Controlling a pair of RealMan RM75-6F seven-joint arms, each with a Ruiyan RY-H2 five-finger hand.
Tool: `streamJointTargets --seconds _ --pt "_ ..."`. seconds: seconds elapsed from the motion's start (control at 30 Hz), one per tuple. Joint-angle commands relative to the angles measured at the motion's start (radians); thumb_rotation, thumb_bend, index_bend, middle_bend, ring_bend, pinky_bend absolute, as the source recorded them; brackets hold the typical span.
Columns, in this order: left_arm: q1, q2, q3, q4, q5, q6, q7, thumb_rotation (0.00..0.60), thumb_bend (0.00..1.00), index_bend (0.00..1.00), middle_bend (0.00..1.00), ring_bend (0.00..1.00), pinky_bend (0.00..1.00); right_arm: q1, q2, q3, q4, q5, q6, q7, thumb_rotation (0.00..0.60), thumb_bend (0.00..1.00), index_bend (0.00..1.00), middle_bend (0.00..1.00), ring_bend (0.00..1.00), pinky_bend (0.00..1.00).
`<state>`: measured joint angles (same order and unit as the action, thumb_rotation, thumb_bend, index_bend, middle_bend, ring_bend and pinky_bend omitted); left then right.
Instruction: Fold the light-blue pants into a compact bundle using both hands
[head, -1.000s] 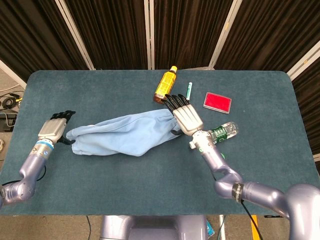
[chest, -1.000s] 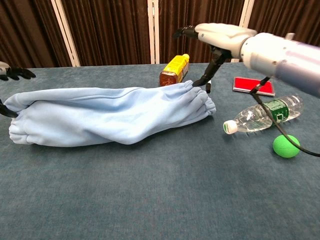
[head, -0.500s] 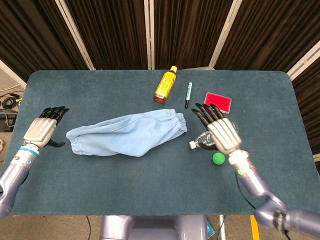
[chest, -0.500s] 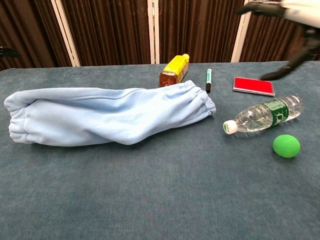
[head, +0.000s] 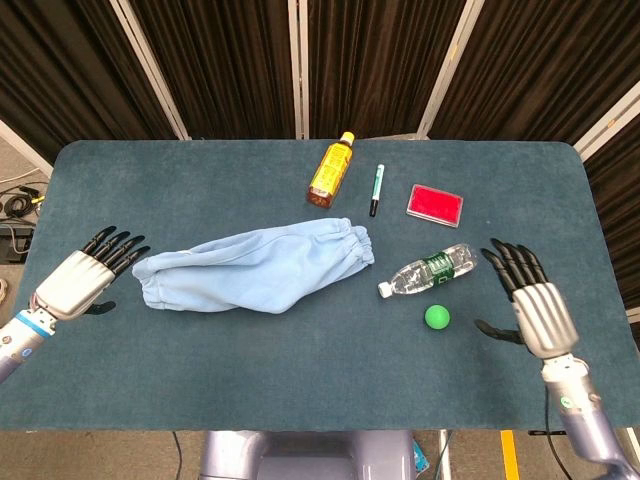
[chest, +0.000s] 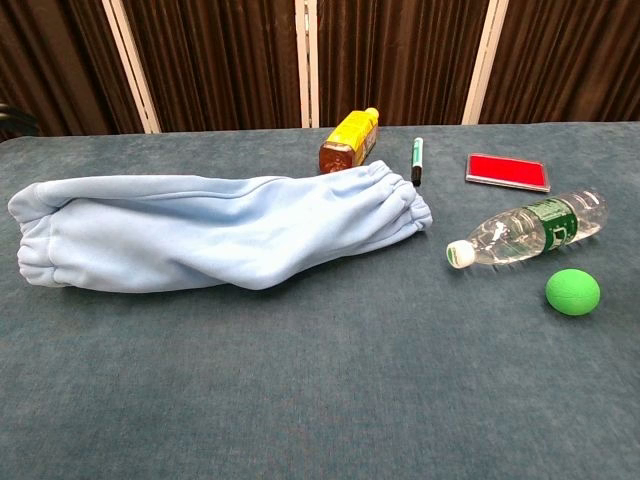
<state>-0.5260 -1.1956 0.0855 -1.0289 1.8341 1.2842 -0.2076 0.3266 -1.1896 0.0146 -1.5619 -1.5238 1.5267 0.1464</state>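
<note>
The light-blue pants (head: 255, 268) (chest: 215, 231) lie folded into a long roll across the middle of the table, elastic waistband at the right end. My left hand (head: 84, 277) hovers just left of the pants' left end, fingers spread and empty, not touching the cloth. My right hand (head: 530, 300) is far off at the right side of the table, fingers spread and empty. The chest view shows only a bit of my left hand, at the left edge.
An orange bottle (head: 331, 170) and a green marker (head: 376, 189) lie behind the pants. A red card (head: 435, 204), a clear water bottle (head: 431, 270) and a green ball (head: 436, 317) sit right of them. The table (head: 300, 370) is covered in dark teal cloth.
My right hand has let go of the pants' waistband end and pulled back far to the right. My left hand drew back to the left and up. The pants have not moved.
</note>
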Motion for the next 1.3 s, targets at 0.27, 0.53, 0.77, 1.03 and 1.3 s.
streamJointTargets --seconds 0.27,0.53,0.77,1.03,1.3 --pt "-0.055 -0.208 0.101 0.337 0.16 0.117 -0.082 0.6 0.04 0.0 0.0 0.0 0.0 -0.099 0.014 0.004 -0.018 -0.001 0.089 0.048 0.6 0.0 0.07 0.0 0.0 0.0" --pt "-0.081 -0.288 0.121 0.438 0.155 0.086 -0.088 0.6 0.04 0.0 0.0 0.0 0.01 -0.12 0.021 0.027 -0.015 -0.003 0.094 0.066 0.6 0.0 0.07 0.0 0.0 0.0" --pt "-0.084 -0.33 0.115 0.496 0.099 0.023 -0.126 0.6 0.04 0.0 0.0 0.0 0.0 -0.13 0.023 0.045 -0.015 -0.007 0.089 0.083 0.6 0.0 0.07 0.0 0.0 0.0" --pt "-0.084 -0.406 0.111 0.557 0.046 -0.045 -0.162 0.6 0.04 0.0 0.0 0.0 0.0 -0.138 0.014 0.065 -0.013 -0.012 0.084 0.097 0.6 0.0 0.07 0.01 0.0 0.0" --pt "-0.085 -0.465 0.107 0.593 0.016 -0.054 -0.186 0.6 0.04 0.0 0.0 0.0 0.0 -0.149 0.015 0.079 -0.013 -0.017 0.088 0.111 0.6 0.0 0.07 0.02 0.0 0.0"
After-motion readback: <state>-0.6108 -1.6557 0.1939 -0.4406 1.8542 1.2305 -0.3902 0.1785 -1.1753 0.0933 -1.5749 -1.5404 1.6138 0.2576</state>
